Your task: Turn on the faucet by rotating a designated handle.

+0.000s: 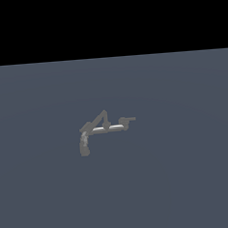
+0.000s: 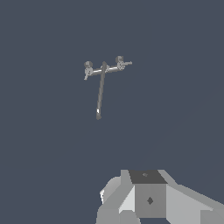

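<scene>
The faucet (image 1: 107, 129) is a small dull-grey fixture on the flat grey-blue floor near the middle of the exterior view, with a shiny straight pipe and a bent spout (image 1: 83, 147) rising from its middle. The handle (image 1: 128, 118) is a short flat lever on a round stub at the pipe's right end, beside the longer peaked spout (image 1: 99, 118). In the wrist view the faucet (image 2: 101, 87) lies far off, small, with the handle (image 2: 126, 63) sticking out at one end. Only grey and white blocks of my gripper (image 2: 146, 192) show; its fingertips are hidden. It is well apart from the faucet.
Plain grey-blue floor (image 1: 189, 178) surrounds the faucet on every side. A black band fills the upper part of the exterior view. The arm does not show in the exterior view.
</scene>
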You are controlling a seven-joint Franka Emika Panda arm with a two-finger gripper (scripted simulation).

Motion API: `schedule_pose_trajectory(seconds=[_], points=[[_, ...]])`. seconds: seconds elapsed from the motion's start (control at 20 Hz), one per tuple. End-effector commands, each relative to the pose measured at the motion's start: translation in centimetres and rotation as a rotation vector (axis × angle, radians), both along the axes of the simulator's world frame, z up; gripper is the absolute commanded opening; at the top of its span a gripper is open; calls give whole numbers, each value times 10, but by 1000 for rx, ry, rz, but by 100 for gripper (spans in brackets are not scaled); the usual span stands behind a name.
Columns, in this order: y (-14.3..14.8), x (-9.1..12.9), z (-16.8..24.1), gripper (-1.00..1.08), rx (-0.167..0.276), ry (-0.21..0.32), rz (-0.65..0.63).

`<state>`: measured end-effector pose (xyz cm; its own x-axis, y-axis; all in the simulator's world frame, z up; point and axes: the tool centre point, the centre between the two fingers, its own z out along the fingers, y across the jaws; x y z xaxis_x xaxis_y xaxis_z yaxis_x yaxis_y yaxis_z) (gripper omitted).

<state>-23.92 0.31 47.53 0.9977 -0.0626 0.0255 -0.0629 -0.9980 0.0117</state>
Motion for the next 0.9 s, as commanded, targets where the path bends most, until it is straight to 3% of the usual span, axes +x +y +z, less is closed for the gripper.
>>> schedule_pose_trajectory(seconds=[0.0,0.85], points=[[4,7,-11,-100,1,1,-37],[32,92,-125,-100,12,4,-429]])
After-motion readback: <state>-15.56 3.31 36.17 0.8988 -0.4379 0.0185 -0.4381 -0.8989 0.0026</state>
